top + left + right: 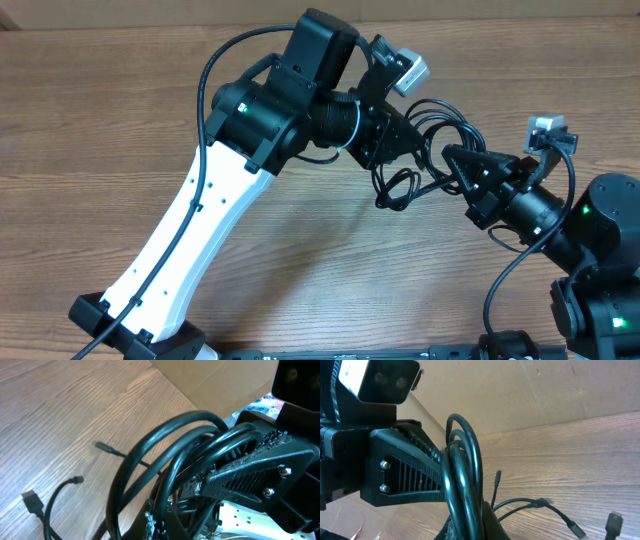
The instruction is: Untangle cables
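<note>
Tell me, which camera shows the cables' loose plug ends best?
The left wrist view: three plug ends of the cables hang clear above the table. The right wrist view shows them blurrier, near the frame's edge. Overhead they're too small.

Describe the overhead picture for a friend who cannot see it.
Two robot arms meet over a wooden table, the left arm's fingers and the right arm's fingers both closed on one tangled bundle of thin black cables. Loose loops spill out around the grip.
</note>
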